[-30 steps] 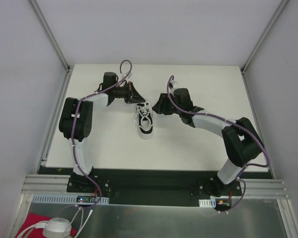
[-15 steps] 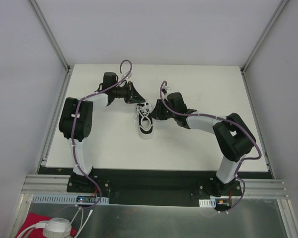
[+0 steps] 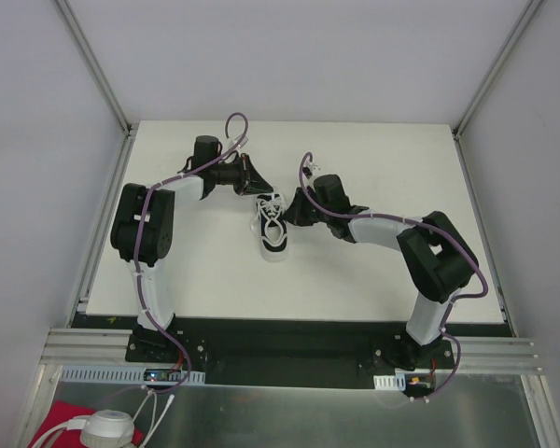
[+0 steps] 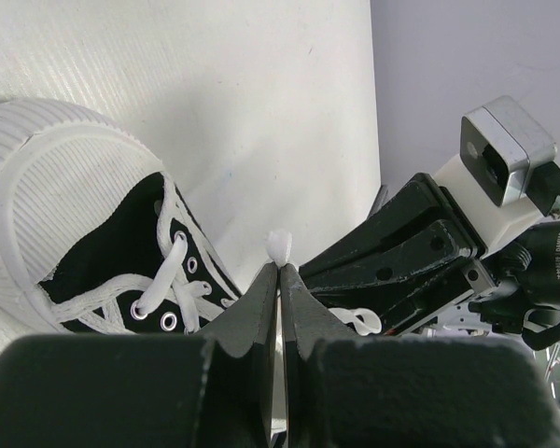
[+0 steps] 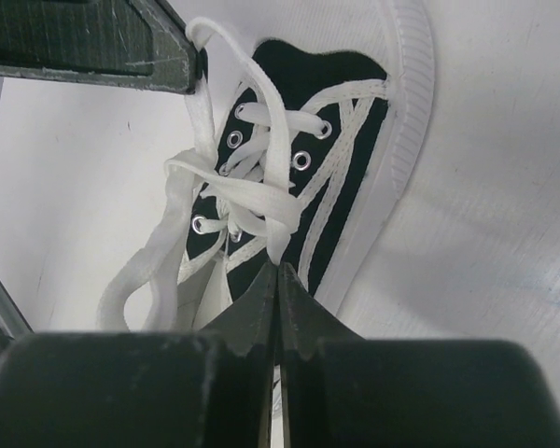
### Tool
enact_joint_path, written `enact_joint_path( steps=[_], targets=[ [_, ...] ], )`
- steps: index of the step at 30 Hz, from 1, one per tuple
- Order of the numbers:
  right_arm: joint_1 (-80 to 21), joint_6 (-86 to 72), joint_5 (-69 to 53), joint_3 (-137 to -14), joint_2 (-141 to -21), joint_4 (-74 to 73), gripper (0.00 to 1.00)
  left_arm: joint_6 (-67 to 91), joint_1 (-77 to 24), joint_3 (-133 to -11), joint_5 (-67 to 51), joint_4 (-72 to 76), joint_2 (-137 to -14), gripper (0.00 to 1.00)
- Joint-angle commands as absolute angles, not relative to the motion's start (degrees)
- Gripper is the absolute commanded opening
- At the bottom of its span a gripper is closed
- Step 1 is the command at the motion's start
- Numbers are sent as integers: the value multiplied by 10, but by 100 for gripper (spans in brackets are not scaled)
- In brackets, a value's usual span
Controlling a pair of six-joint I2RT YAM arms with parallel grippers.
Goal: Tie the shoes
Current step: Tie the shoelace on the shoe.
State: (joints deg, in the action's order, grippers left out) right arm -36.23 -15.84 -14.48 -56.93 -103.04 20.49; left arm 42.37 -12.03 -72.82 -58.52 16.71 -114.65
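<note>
What the pinch hides
Left gripper (image 4: 279,269) hides all but a lace tip (image 4: 278,246); right gripper (image 5: 278,270) covers the sneaker's (image 5: 353,117) near end; overhead, both grips too small to tell

Right arm (image 3: 383,229) swung in to sneaker (image 3: 272,227); right jaws pinched shut on lace (image 5: 273,168).
</note>
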Motion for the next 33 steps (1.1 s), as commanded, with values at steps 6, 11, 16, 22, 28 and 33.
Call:
enact_joint_path(
  steps=[6, 11, 16, 22, 28, 33],
  targets=[
    [-364, -154, -163, -566, -1001, 240, 1, 407, -125, -722, -606, 172, -1148, 0],
    [-367, -153, -172, -555, -991, 240, 1, 406, -125, -719, -608, 172, -1151, 0],
    [-368, -149, -174, -539, -976, 238, 1, 405, -126, -715, -610, 173, -1156, 0],
    [-368, -143, -181, -529, -962, 231, 1, 404, -125, -715, -611, 176, -1159, 0],
    [-369, -139, -194, -521, -948, 225, 1, 405, -127, -715, -615, 175, -1168, 0],
    [-369, -127, -197, -513, -938, 209, 1, 406, -131, -717, -618, 175, -1174, 0]
  ],
)
